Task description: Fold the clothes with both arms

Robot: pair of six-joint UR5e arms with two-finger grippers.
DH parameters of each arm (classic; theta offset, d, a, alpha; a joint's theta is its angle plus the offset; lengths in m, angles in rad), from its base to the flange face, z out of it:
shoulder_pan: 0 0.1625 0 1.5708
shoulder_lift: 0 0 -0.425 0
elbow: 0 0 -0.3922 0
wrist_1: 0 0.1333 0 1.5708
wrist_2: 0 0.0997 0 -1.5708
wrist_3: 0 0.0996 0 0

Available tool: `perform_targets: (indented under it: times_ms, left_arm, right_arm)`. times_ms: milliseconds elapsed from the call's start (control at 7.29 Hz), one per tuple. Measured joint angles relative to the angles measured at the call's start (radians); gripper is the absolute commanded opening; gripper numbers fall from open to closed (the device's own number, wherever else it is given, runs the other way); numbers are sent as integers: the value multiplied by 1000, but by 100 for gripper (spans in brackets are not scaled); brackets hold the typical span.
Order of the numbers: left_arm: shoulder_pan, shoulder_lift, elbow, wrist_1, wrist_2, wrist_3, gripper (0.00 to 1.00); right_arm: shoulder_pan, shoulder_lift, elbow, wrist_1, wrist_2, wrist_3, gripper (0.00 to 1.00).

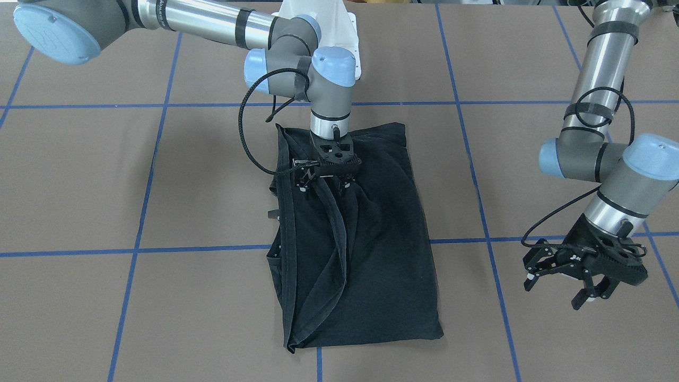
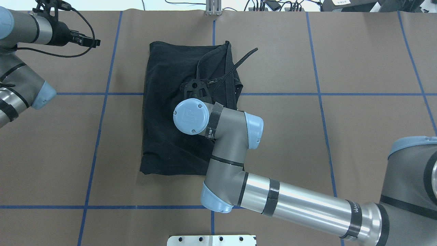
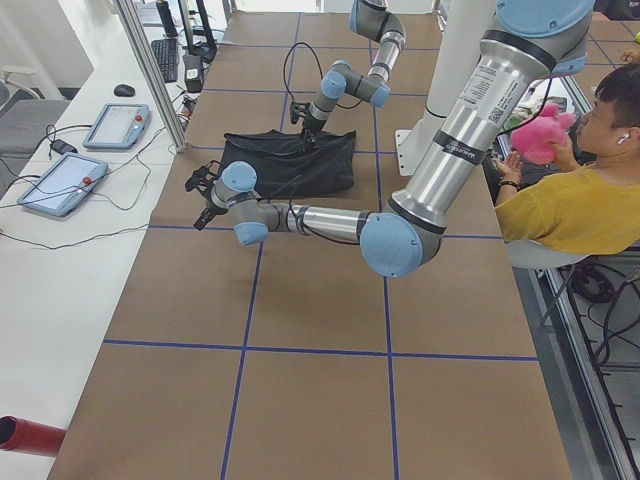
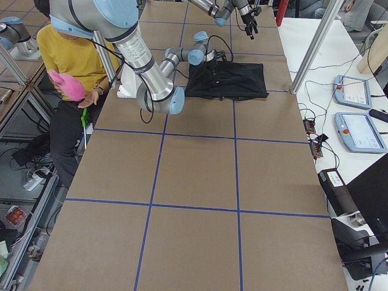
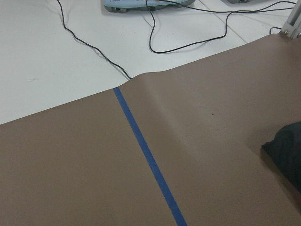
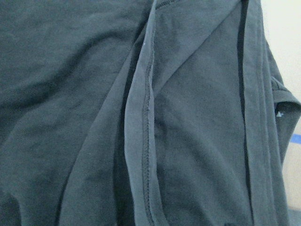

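Note:
The black T-shirt (image 1: 382,239) lies folded into a long rectangle at the table's middle, also in the overhead view (image 2: 164,85); its print is hidden. A loose flap with a hem runs ridged along one long side (image 6: 146,117). My right gripper (image 1: 324,184) hangs straight down over the shirt's half nearer the robot, at the top of that ridge; its fingertips look apart and touch or nearly touch the cloth. My left gripper (image 1: 554,289) is open and empty, above bare table well off the shirt's side (image 2: 89,41). The left wrist view shows only a shirt corner (image 5: 288,150).
Brown paper with blue tape lines (image 1: 212,248) covers the table. The white mounting base (image 1: 329,21) stands behind the shirt. A white side table with pendants and cables (image 3: 65,180) runs along the far edge. A seated person in yellow (image 3: 580,200) is beside the robot.

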Motion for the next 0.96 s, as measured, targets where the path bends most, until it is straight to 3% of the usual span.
perform_targets:
  times_ms: [274,823,960]
  left_arm:
    - [0,1,0,0,0,-1,100]
    - [0,2,0,0,0,-1,100]
    - [0,2,0,0,0,-1,100]
  right_arm:
    - [-2,8,-17,-1,1,-14,36]
    - [-3,16,-11,-11,3,-47,33]
    - [-4,17,-8,-11,3,-48,23]
